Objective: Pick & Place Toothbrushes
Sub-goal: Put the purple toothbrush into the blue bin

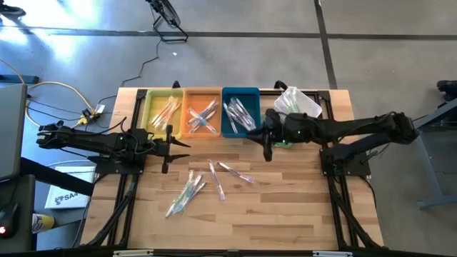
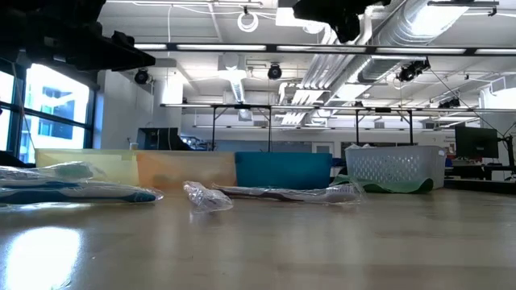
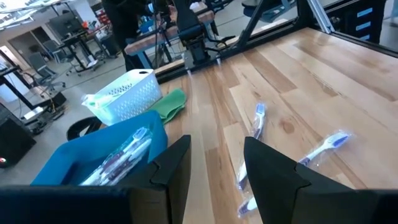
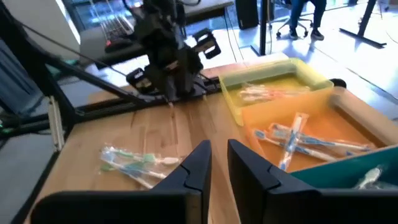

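Several wrapped toothbrushes lie loose on the wooden table: one group (image 1: 186, 194) and two more (image 1: 216, 180) (image 1: 235, 172). Others lie in the yellow tray (image 1: 164, 111), the orange tray (image 1: 202, 114) and the blue tray (image 1: 240, 113) along the far edge. My left gripper (image 1: 168, 146) (image 3: 217, 146) hovers open on the near side of the yellow and orange trays, holding nothing. My right gripper (image 1: 268, 143) (image 4: 217, 149) hangs above the table just near the blue tray, pointing toward the left. Only a narrow gap shows between its fingers, and nothing is in it.
A white mesh basket (image 1: 296, 103) stands to the right of the blue tray, with a green cloth (image 3: 171, 102) beside it. Bare wood lies on the near half of the table around the loose toothbrushes (image 2: 274, 193).
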### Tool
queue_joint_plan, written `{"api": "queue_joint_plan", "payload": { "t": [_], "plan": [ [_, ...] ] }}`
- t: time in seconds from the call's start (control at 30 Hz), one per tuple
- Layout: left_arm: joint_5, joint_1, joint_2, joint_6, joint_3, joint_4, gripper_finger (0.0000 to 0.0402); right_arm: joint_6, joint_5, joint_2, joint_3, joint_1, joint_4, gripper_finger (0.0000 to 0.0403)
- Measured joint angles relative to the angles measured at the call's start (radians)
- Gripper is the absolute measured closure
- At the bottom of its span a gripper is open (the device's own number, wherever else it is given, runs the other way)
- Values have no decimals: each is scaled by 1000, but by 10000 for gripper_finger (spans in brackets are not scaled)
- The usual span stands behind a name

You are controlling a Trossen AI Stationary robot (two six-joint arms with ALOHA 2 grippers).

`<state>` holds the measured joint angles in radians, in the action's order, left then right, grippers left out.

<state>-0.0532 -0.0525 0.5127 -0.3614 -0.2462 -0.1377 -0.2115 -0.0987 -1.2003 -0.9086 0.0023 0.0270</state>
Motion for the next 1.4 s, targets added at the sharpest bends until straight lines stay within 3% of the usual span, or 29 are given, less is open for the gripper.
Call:
{"api": "queue_joint_plan", "payload": {
  "t": [0.23,0.73,0.9,1.23,1.4],
  "plan": [
    [0,0,0,-54,0,13,258,42,-90,-117,-131,84,-124,372],
    [14,0,0,-174,0,17,258,2,-105,-453,-449,89,-541,377],
    [14,0,0,-184,0,29,258,1,-46,-519,-517,90,-655,377],
    [13,0,0,-212,0,6,258,6,98,-593,-522,96,-675,375],
    [13,0,0,-221,0,-1,258,1,103,-659,-522,104,-679,335]
  ]
}}
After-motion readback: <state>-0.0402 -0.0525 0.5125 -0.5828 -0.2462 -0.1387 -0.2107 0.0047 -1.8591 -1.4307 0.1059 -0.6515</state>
